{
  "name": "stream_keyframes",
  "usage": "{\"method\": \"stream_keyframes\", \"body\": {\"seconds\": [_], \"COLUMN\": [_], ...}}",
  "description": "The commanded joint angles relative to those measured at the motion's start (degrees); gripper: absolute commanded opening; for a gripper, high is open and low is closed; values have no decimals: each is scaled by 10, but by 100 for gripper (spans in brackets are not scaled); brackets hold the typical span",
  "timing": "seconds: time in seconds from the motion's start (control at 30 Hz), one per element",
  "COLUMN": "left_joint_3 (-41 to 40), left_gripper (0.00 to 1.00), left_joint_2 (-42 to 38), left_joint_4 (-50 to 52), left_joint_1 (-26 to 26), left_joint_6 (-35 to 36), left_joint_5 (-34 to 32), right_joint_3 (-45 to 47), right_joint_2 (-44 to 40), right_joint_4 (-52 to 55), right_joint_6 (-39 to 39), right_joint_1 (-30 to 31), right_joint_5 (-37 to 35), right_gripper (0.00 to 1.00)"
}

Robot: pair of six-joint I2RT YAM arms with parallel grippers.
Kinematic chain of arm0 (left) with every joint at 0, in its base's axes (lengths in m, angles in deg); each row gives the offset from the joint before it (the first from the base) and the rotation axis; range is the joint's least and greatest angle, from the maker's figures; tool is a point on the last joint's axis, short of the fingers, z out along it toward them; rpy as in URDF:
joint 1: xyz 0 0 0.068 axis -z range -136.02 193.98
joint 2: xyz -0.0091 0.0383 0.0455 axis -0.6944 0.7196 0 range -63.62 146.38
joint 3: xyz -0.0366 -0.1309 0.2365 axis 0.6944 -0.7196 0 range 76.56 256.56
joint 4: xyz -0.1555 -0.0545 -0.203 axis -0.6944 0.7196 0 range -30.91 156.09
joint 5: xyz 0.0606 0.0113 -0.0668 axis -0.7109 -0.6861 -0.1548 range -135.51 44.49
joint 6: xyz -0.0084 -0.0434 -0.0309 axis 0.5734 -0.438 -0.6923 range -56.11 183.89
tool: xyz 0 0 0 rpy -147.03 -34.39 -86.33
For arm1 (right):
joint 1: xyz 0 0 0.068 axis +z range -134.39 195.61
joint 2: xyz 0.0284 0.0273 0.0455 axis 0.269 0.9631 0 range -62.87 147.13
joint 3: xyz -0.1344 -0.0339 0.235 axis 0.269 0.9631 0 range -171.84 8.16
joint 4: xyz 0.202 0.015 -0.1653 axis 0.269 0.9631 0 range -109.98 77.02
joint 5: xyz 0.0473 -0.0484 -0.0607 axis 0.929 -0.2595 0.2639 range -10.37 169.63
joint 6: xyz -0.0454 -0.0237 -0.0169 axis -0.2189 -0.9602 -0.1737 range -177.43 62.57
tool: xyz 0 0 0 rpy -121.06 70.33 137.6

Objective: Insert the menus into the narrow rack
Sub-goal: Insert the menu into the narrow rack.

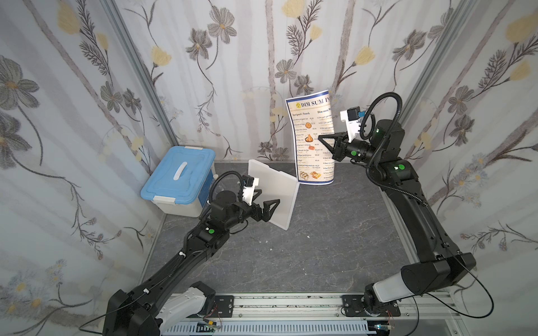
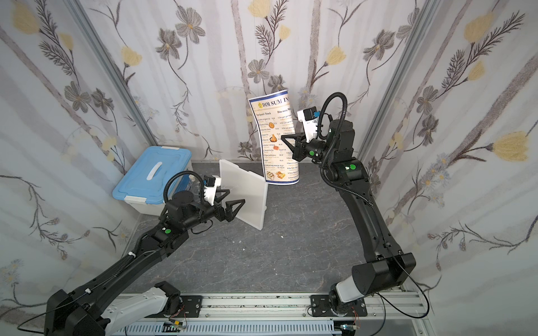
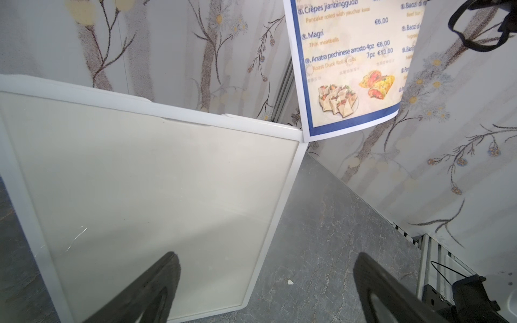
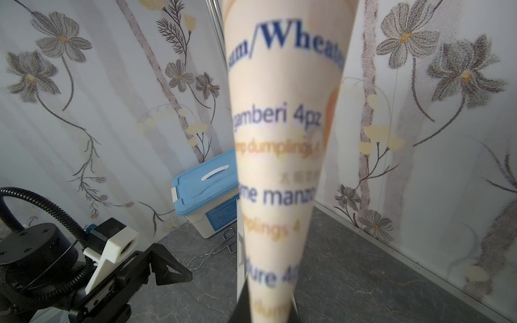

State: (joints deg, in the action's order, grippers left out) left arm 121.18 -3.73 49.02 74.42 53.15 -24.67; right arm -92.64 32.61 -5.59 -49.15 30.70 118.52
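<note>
— How far had we got?
— The menu (image 1: pixel 310 139) wasn't in yet. Our right claw (image 1: pixel 320 136) was clamped on it, curled, upper right of centre, bottom corner near the top of the rack (image 1: pixel 279 186).
— And our left claw (image 1: pixel 269 195)?
— Spread wide by the rack, gripping nothing. The rack stood on edge on the surface (image 1: pixel 320 247), seemingly empty. The box (image 1: pixel 177 177) was lidded, its contents hidden.

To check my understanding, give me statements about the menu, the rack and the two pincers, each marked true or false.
1. The right pincer grips the menu. True.
2. The menu sits inside the rack. False: it is held up outside it.
3. The left pincer is shut. False: it is wide open by the rack.
4. The rack lies flat. False: it stands on edge on the table.
5. The storage box has its blue lid on. True.
</note>
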Motion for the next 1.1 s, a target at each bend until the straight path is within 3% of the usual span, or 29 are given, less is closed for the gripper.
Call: {"method": "stream_keyframes", "body": {"seconds": [0.0,1.07], "left_joint_3": [0,-3], "left_gripper": [100,100], "left_joint_2": [0,-1], "left_joint_4": [-23,-32], "left_joint_1": [0,-2], "left_joint_6": [7,7], "left_joint_5": [6,13], "right_joint_3": [-9,-26], "right_joint_2": [5,2], "right_joint_4": [-1,28], "right_joint_6": [-13,-31], "right_joint_1": [-1,-2], "right_joint_5": [-5,7], "right_gripper": [7,7]}}
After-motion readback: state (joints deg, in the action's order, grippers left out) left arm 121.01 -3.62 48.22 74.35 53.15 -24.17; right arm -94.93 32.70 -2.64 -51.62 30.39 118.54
